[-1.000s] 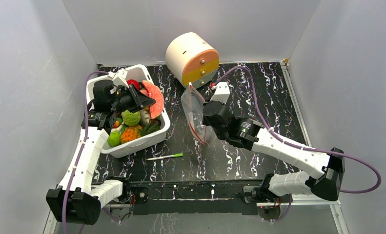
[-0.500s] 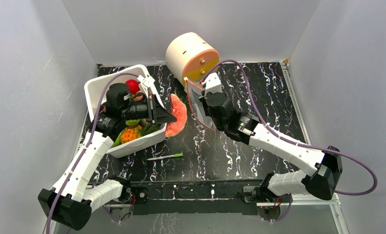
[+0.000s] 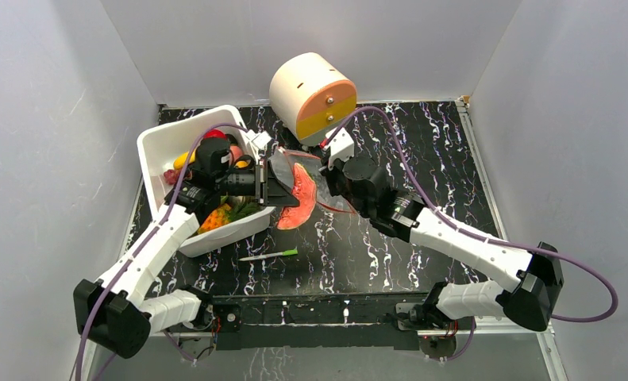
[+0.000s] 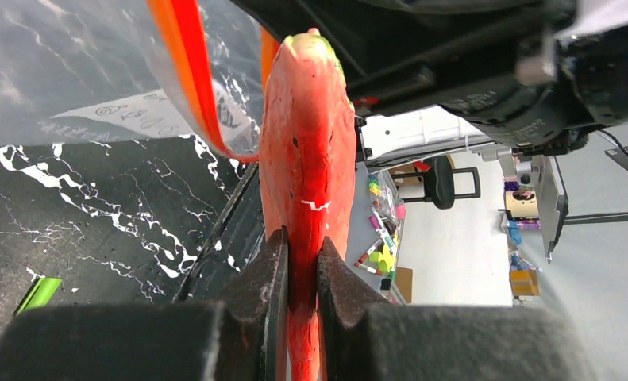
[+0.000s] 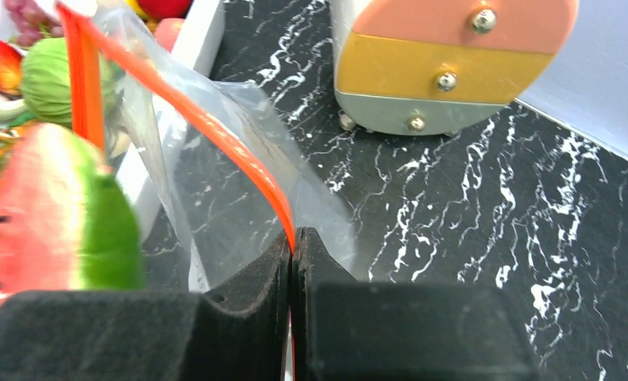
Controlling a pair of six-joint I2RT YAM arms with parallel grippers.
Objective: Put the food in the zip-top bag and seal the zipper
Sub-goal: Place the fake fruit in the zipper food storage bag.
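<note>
Starting at the left, I see the white bin (image 3: 156, 147) against the left wall with the rest of the toy food (image 3: 217, 216) heaped inside it, so there are many pieces to go. Just to its right, the left gripper (image 4: 301, 248) is nipped narrow across the flat of a watermelon slice (image 4: 306, 143), holding it on edge above the table (image 3: 421, 159) with the green-rimmed tip pointing away from the wrist. That tip sits right at the mouth of the clear bag (image 5: 239, 171). I cannot tell whether it has passed the red strip (image 5: 215, 131) or is only level with it. Further right, the right gripper (image 5: 293, 238) is pressed fully together on one side of that strip, lifting the mouth so it gapes toward the slice. The other side of the strip loops loose, and the belly of the bag hangs above the table. As I judge it, the step in hand is feeding the slice in. To do it well I would drive the slice along its own long line through the middle of the loop, clear of the loose strip so that it does not fold under. I would go in deep before letting go, or the curved piece may roll back out. The right pinch should hold firm and slightly high throughout.
</note>
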